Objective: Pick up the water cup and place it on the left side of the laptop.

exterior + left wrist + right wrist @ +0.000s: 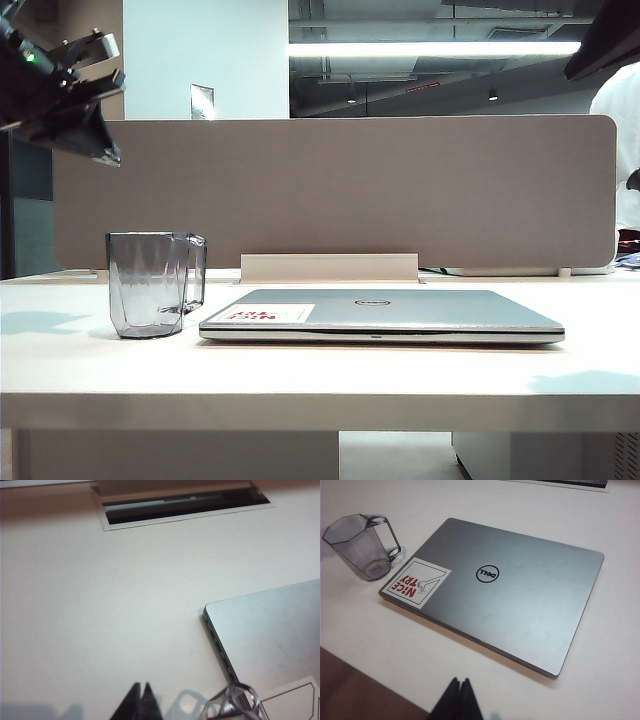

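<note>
At laptop's (380, 315) left, cup (152, 284) stands upright; left gripper (140, 703) above and right gripper (460, 700) closed, empty. Risk: descent knocks cup over.

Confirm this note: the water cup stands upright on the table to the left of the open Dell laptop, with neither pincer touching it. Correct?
One error: the Dell laptop is closed, lid down, as the right wrist view shows. The water cup does stand upright on the table to its left, untouched by the left pincer or right pincer.

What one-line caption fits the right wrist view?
Shut right gripper hangs above the closed silver-grey Dell laptop; the transparent smoky-grey faceted mug stands beside its stickered corner.
</note>
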